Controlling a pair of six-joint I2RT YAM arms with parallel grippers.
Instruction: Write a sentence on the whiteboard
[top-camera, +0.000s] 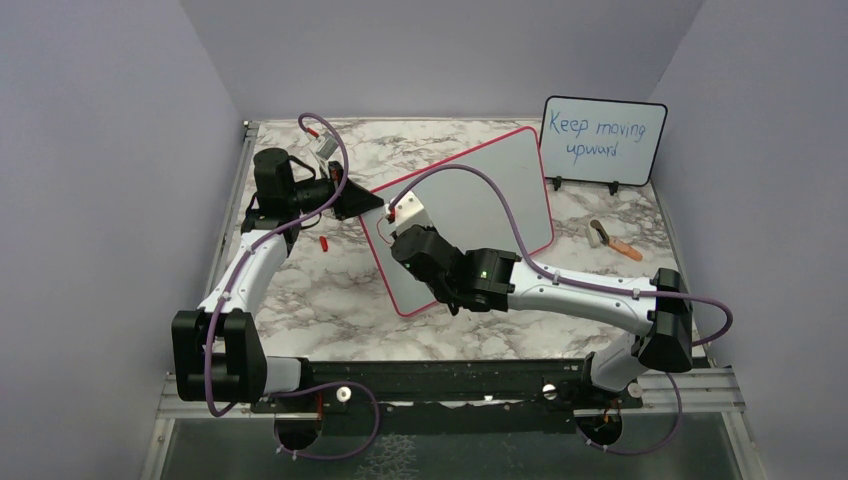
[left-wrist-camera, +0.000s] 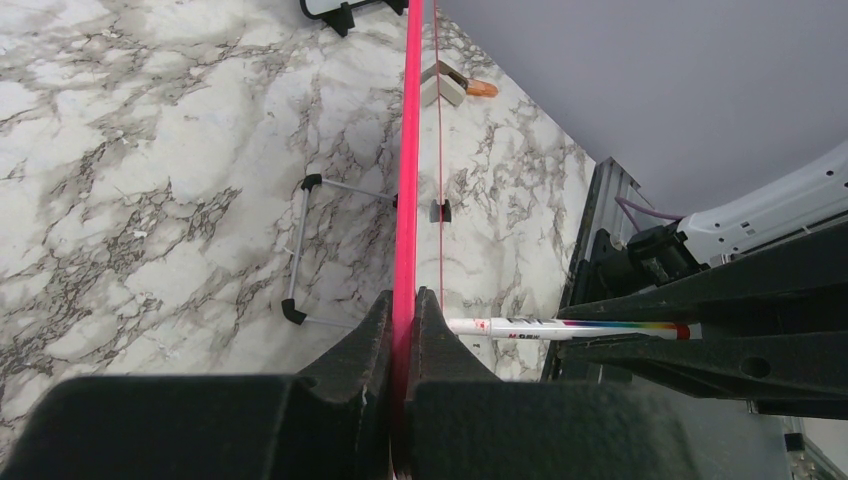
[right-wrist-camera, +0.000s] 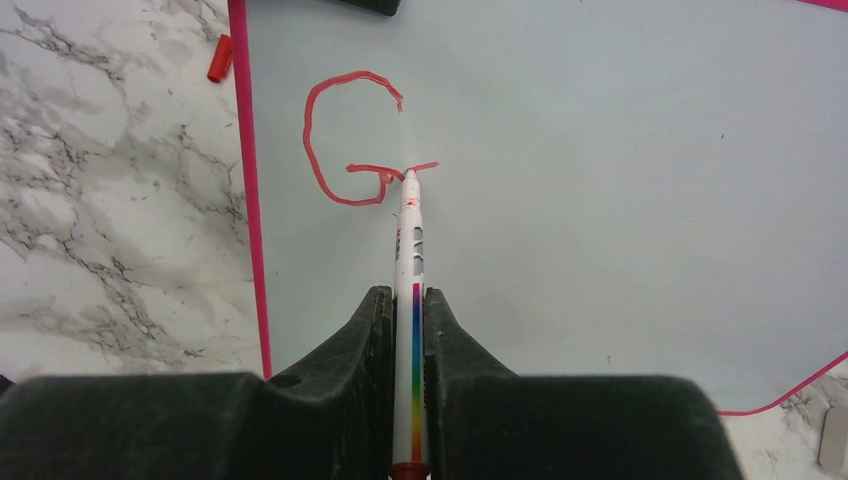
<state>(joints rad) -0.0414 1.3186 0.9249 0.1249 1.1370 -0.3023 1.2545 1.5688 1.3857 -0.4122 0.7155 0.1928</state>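
Near the middle of the counter (top-camera: 300, 290), the right claw (right-wrist-camera: 407, 295) is clamped on a rainbow-striped marker (right-wrist-camera: 409, 240). Its tip touches the whiteboard (right-wrist-camera: 600, 150) at mid-counter, where the sentence (right-wrist-camera: 345, 140) is only a red "G". Beyond, the left claw (left-wrist-camera: 405, 300) pinches the whiteboard's pink frame. Farthest back stands a small black-framed board (top-camera: 603, 135).

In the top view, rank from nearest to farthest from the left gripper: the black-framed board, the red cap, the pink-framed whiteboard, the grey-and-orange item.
1. whiteboard, its left corner clamped in the left gripper.
2. red cap, on the table just toward the bases.
3. grey-and-orange item, far right, and black-framed board, back right: too close to call.
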